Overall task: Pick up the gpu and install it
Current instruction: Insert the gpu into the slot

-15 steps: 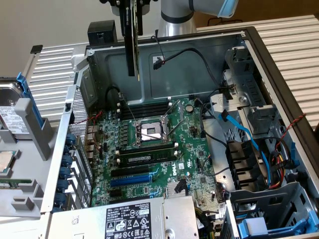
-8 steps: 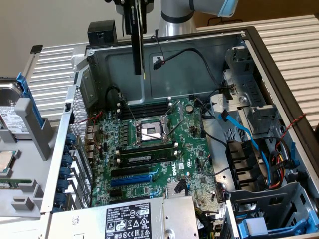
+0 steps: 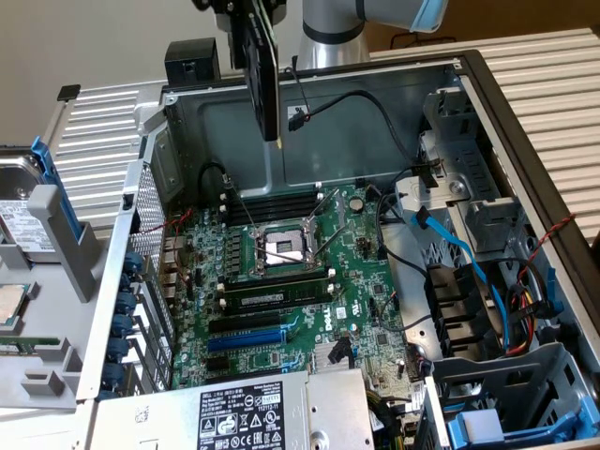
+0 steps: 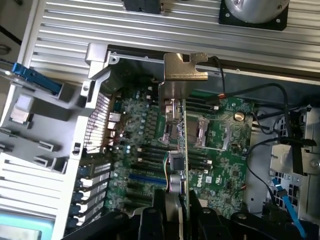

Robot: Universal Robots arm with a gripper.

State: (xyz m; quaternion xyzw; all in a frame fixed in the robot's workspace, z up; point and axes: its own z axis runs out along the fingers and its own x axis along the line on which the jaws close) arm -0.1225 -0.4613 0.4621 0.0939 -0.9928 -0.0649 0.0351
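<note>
The gpu (image 3: 263, 80) hangs upright and edge-on above the back of the open computer case (image 3: 469, 84), dark, with a small tab at its lower end. My gripper (image 3: 246, 11) is shut on its upper part, at the top of the exterior view. In the wrist view the gpu (image 4: 174, 125) runs lengthwise away from my gripper (image 4: 176, 212), ending in its bent metal bracket (image 4: 185, 67). It is well above the green motherboard (image 3: 361, 281), touching nothing. A blue expansion slot (image 3: 249, 336) lies on the board near the case's rear grille.
The bare CPU socket (image 3: 281, 248) with memory slots sits mid-board. A power supply (image 3: 244, 412) covers the near edge. Drive cages (image 3: 487, 319) with blue and black cables (image 3: 459, 246) fill the exterior view's right. A hard drive (image 3: 19, 230) lies outside the case at the left.
</note>
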